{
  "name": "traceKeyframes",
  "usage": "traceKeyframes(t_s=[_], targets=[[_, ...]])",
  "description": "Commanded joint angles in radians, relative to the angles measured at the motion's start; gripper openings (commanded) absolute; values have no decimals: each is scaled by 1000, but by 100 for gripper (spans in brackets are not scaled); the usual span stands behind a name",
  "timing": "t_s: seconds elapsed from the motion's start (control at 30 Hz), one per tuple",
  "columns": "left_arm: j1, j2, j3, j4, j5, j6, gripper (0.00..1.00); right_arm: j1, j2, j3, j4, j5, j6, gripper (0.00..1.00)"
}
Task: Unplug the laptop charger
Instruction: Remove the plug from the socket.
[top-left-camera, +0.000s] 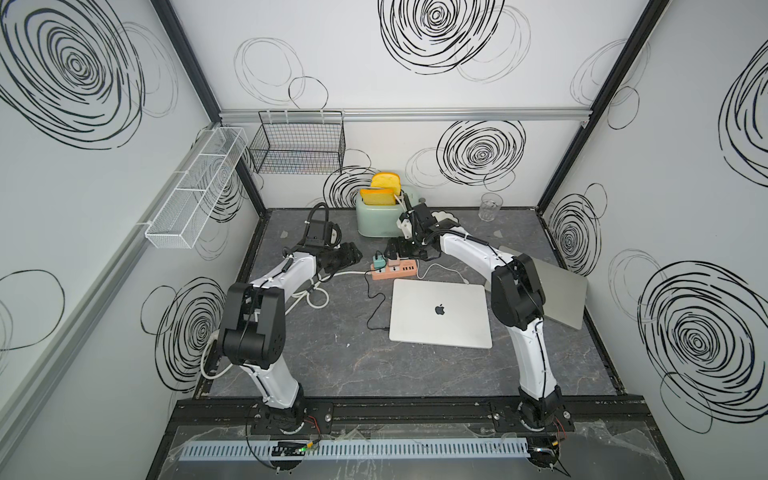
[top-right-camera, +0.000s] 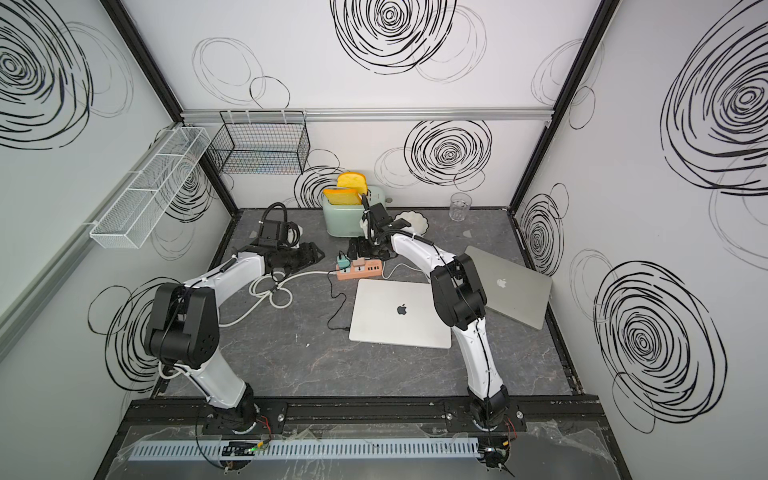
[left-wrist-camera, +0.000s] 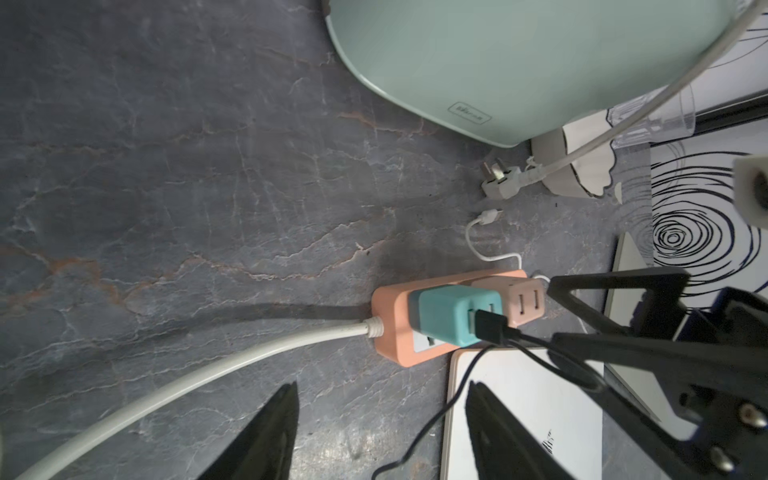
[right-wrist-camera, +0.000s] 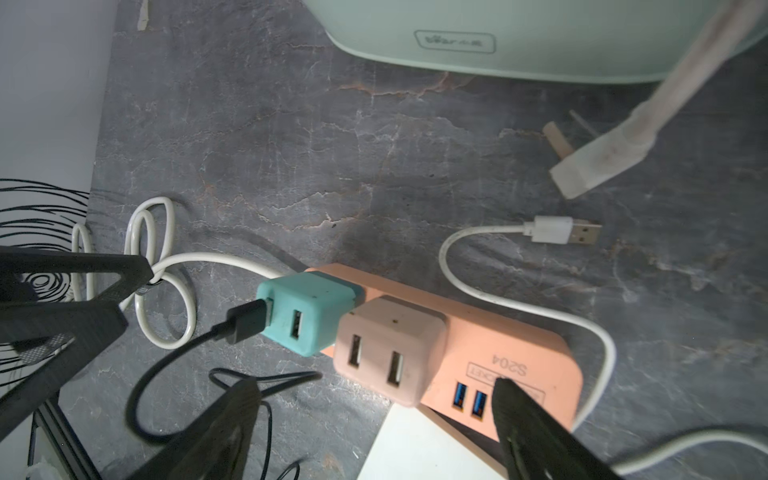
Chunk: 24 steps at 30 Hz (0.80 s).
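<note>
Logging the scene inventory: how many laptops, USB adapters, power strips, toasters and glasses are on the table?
Laptops: 2 (silver laptop, grey laptop)
USB adapters: 2 (teal adapter, pink adapter)
Power strip: 1
Toaster: 1
Glass: 1
Total: 7

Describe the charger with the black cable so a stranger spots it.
Find the mint toaster at the back; an orange power strip lies before it. Of two blocks plugged in, it's the teal block holding the black cable; the pink block has empty ports.
</note>
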<state>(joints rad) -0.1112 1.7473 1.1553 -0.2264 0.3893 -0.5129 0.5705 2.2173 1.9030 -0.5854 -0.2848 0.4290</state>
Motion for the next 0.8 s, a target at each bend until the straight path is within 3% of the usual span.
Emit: traceKeyframes(t_s=[0.0, 0.4, 0.6, 0.77], targets=[[-2, 39, -21, 103, 72, -40, 68, -11, 15, -1, -36, 13, 14, 89], [-21, 70, -48, 204, 111, -107, 69, -22, 67, 15, 4, -49, 11, 80], [-25, 86, -65, 249, 139, -147, 69, -12, 81, 16, -6, -42, 10, 78], [-40, 97, -72, 277, 142, -169, 69, -6, 94, 27, -27, -28, 3, 71]])
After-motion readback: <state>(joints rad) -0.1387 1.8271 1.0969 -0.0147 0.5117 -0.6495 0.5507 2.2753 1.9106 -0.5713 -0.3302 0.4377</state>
